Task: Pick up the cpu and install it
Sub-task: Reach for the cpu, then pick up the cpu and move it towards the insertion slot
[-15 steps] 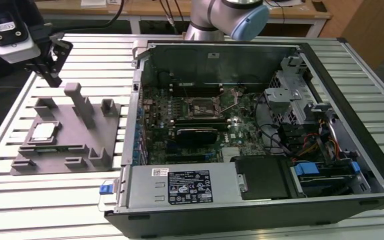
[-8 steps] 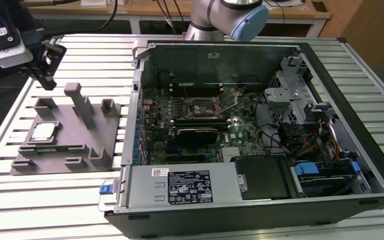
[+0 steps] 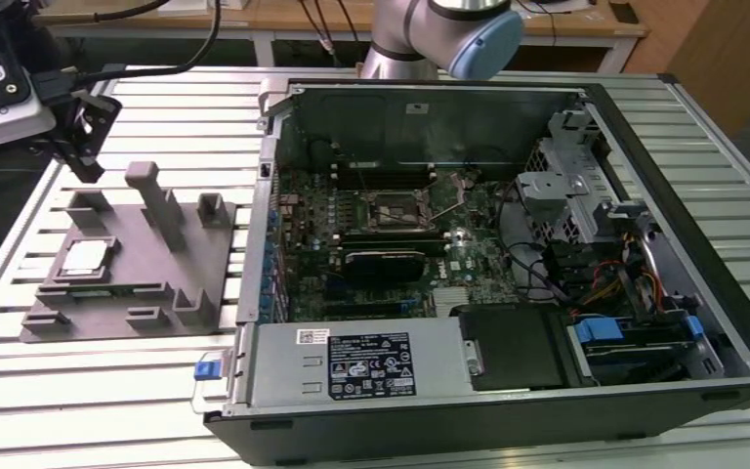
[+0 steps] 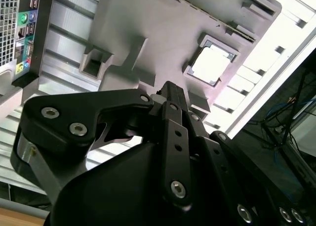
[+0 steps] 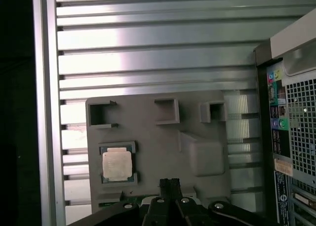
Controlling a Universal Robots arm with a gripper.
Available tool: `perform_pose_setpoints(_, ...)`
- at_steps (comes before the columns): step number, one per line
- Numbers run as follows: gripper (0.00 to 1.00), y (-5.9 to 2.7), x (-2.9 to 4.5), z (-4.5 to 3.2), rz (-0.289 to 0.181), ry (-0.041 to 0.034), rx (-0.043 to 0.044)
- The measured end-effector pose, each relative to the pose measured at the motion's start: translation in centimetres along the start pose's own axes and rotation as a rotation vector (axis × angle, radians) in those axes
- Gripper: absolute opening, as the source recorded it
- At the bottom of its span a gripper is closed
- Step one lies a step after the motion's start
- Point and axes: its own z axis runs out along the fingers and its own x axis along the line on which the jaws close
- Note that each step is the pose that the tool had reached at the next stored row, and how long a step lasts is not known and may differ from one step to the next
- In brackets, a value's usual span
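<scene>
Well clear of the cpu [image 5: 117, 165] on the fixture [image 5: 158, 147], gripper [image 5: 170, 183] with jaws together.

The round silver-grey metal arm [image 3: 395, 47] wears a light blue cap [image 3: 486, 44]. Its black metal gripper [image 4: 168, 90] has flat links with shiny silver screws [image 4: 177, 188] (little round ones). Black cables [image 3: 215, 29] hang nearby.

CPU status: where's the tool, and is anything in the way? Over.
Tool shut, empty, hovering near the grey fixture. CPU lying in its fixture pocket, not gripped. Nothing between them.
</scene>
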Motion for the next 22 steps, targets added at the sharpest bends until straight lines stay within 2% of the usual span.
perform_pose_setpoints(12, 0.11, -0.18, 1.61, 1.37, 0.000, -0.0001, 0.0000)
perform_pose_setpoints(22, 0.11, -0.21, 1.85, 1.54, 0.000, 0.0000, 0.0000)
